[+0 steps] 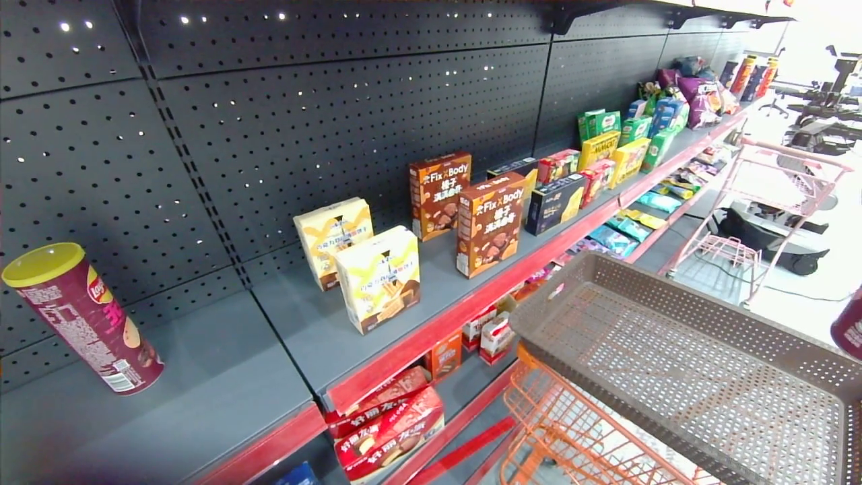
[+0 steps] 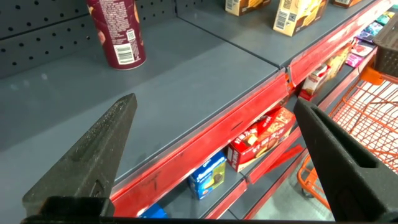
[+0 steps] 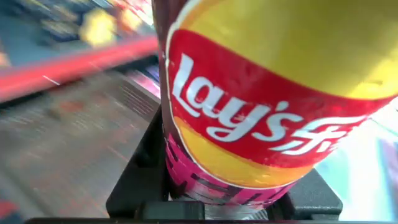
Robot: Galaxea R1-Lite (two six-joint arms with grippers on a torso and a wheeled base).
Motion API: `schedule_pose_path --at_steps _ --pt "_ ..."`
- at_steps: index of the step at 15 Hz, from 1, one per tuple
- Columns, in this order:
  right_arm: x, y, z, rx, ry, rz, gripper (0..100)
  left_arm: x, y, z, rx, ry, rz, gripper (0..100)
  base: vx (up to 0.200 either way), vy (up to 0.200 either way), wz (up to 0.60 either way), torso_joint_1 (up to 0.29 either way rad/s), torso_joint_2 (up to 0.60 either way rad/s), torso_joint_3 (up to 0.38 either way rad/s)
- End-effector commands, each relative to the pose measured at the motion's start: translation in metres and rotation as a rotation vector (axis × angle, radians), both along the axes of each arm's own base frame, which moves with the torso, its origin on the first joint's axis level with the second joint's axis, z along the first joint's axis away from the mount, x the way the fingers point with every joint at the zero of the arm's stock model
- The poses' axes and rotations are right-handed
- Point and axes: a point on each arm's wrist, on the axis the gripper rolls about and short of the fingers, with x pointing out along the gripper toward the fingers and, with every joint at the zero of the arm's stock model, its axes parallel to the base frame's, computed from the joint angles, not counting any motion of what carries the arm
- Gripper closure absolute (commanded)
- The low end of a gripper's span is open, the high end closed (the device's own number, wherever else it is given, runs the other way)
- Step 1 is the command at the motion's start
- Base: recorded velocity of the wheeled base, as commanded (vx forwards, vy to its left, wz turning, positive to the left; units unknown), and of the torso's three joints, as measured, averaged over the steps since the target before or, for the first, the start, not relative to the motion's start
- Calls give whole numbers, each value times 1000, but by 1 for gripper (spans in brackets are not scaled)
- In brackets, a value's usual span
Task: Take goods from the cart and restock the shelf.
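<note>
1. At the far right edge of the head view, the held can (image 1: 850, 325) shows as a maroon sliver. The frame cuts off the rest, just past the cart tray (image 1: 680, 357).
2. The right gripper (image 3: 231, 202) is clamped on the held can. The can's body hides most of the fingers, and the background behind it is blurred.
3. The left gripper (image 2: 211, 158) has its fingers (image 2: 93, 155) spread wide apart with nothing between them, above the front part of the shelf (image 2: 186, 81).
4. The standing can (image 1: 81, 316), with a yellow lid, rests on its base at the shelf's left end, near the pegboard back. Its top is cut off in the left wrist view.
5. Bare board lies between the standing can and the pale boxes (image 1: 377, 276). The brown boxes (image 1: 488, 222) stand farther right.
6. The red lip (image 1: 431, 337) bounds the shelf front and partly hides the packets on the lower shelf.
</note>
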Motion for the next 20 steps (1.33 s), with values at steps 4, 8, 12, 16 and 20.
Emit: schedule_pose_path --at_steps 4,8,12,16,20 --pt "-52 -2 16 -149 -60 -68 100 0 0 0 0 2 0 0 0 0 0 0 0 0" --pt "-86 2 8 -155 -73 -102 100 0 0 0 -2 2 0 0 0 0 0 0 0 0" --pt "-96 4 15 -152 -38 -77 100 0 0 0 -2 2 0 0 0 0 0 0 0 0" --pt "-99 5 20 -154 -61 -72 100 0 0 0 14 3 -2 0 0 0 0 0 0 0" --pt "-100 5 22 -159 -72 -50 100 0 0 0 12 3 -2 0 -150 0 0 2 4 5"
